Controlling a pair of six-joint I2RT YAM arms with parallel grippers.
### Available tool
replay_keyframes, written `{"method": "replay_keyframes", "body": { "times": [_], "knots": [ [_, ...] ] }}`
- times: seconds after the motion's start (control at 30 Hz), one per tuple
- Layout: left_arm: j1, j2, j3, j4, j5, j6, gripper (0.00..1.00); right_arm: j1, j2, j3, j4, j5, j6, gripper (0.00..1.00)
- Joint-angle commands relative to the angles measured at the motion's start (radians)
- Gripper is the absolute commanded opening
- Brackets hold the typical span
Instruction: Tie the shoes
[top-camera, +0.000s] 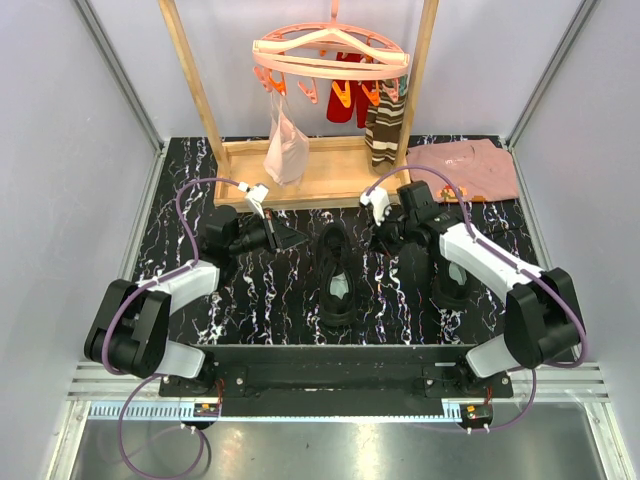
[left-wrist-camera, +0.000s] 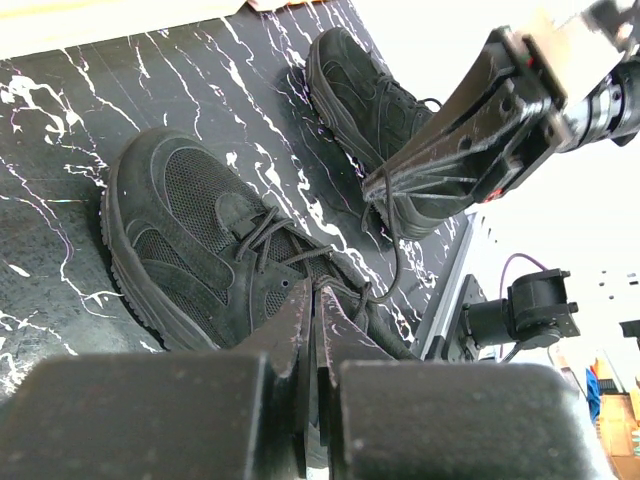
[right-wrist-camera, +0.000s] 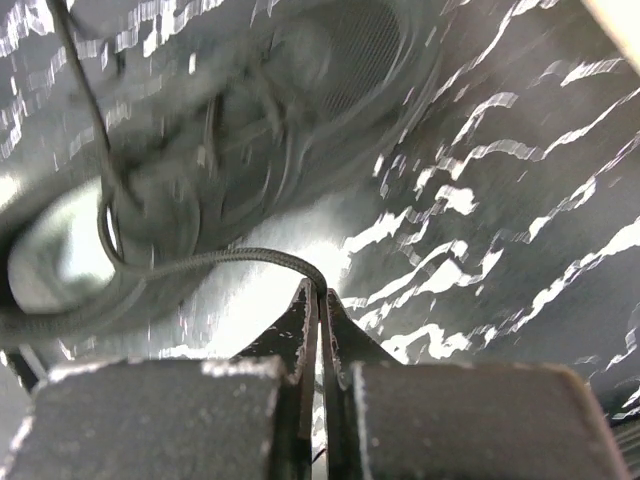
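- The left arm (top-camera: 185, 283) reached up and in from its base, bent at the elbow. The left gripper (top-camera: 290, 240) pointed sideways at the middle shoe (top-camera: 337, 275).
- Its fingers were squeezed tight together, just beside the shoe's laces (left-wrist-camera: 265, 235). I could not tell if anything was caught between them.
- The right arm (top-camera: 480, 258) reached in from the other side, passing over the other shoe (top-camera: 450, 288).
- The right gripper (top-camera: 378, 232) was pinched tight on a thin black lace (right-wrist-camera: 200, 262). The lace ran back to the middle shoe.
- Both shoes stood on the black marble table (top-camera: 250, 295). The middle shoe sat between the two grippers.
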Motion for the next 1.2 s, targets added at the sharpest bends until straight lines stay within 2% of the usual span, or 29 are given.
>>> {"method": "replay_keyframes", "body": {
  "times": [0.0, 0.03, 0.1, 0.13, 0.3, 0.47, 0.6, 0.67, 0.73, 0.87, 1.0, 1.17],
  "knots": [
    [-0.001, -0.041, -0.008, 0.042, 0.020, 0.031, 0.00, -0.001, -0.073, -0.077, -0.075, -0.022, -0.132, 0.08],
    [-0.001, -0.041, -0.008, 0.042, 0.020, 0.032, 0.00, 0.001, -0.077, -0.086, -0.092, -0.023, -0.140, 0.31],
    [-0.001, -0.043, -0.010, 0.042, 0.022, 0.032, 0.00, 0.001, -0.075, -0.068, -0.158, -0.003, -0.125, 0.52],
    [-0.003, -0.041, -0.010, 0.042, 0.020, 0.034, 0.00, -0.001, -0.077, -0.048, -0.175, 0.014, -0.102, 0.55],
    [-0.011, -0.040, -0.001, 0.036, 0.022, 0.035, 0.00, -0.017, -0.152, -0.046, -0.207, 0.112, 0.143, 0.57],
    [-0.014, -0.050, 0.001, 0.006, 0.023, 0.052, 0.00, -0.030, -0.222, -0.072, -0.189, 0.203, 0.304, 0.58],
    [-0.018, -0.050, 0.001, 0.003, 0.019, 0.054, 0.00, -0.054, -0.116, 0.003, -0.273, 0.255, 0.474, 0.50],
    [-0.018, -0.053, -0.001, 0.002, 0.013, 0.055, 0.00, -0.077, -0.103, 0.021, -0.294, 0.279, 0.573, 0.51],
    [-0.018, -0.058, 0.001, -0.004, 0.011, 0.057, 0.00, -0.085, -0.100, 0.011, -0.314, 0.307, 0.711, 0.57],
    [-0.024, -0.063, -0.007, -0.009, 0.002, 0.060, 0.00, -0.085, -0.069, -0.055, -0.287, 0.370, 0.918, 0.53],
    [-0.026, -0.067, -0.017, -0.021, 0.005, 0.065, 0.00, -0.083, 0.021, -0.066, -0.284, 0.424, 1.027, 0.52],
    [-0.032, -0.069, -0.027, -0.020, -0.003, 0.069, 0.00, -0.085, 0.133, -0.054, -0.282, 0.396, 1.102, 0.50]
  ]
}}
